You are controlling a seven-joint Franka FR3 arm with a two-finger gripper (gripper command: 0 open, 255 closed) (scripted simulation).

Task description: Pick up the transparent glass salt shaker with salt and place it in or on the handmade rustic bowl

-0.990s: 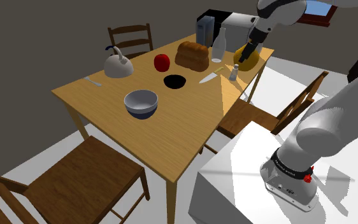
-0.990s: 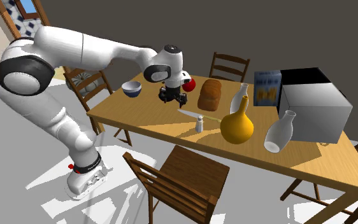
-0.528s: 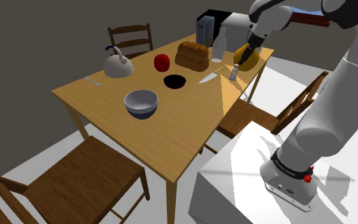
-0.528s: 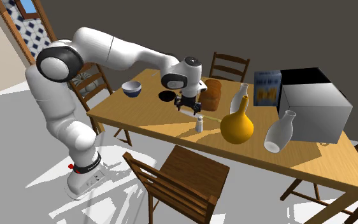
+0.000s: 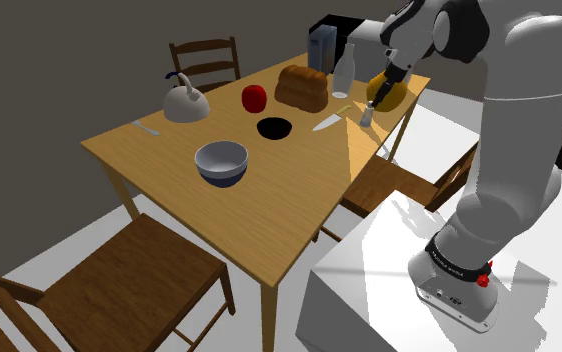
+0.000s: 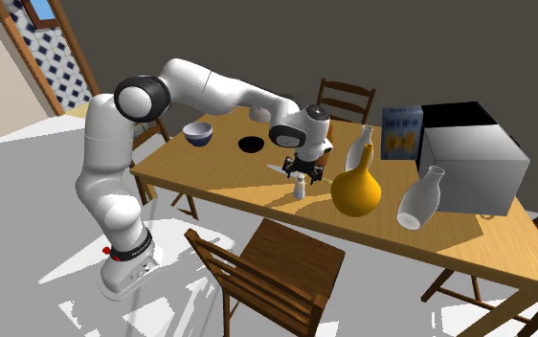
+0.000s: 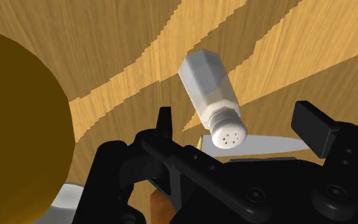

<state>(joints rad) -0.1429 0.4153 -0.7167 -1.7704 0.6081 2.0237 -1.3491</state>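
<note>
The salt shaker is a clear, faceted jar of white salt with a pale perforated cap, standing upright on the wooden table near its edge. It stands beside the yellow gourd vase. My gripper hangs just above the shaker, open, with one black finger on each side of the cap and neither touching it. In the shoulder view the gripper is right over the shaker. A deep bowl, pale inside and dark blue outside, sits near the stand-side end of the table.
A shallow black dish and a knife lie between bowl and shaker. The gourd vase crowds the shaker. A loaf, red apple, kettle, bottle, white vase and grey box stand around. Chairs ring the table.
The arm has swung along the table to the shaker, and the gripper has come down over it. The fingers stayed open; the shaker has not moved.
</note>
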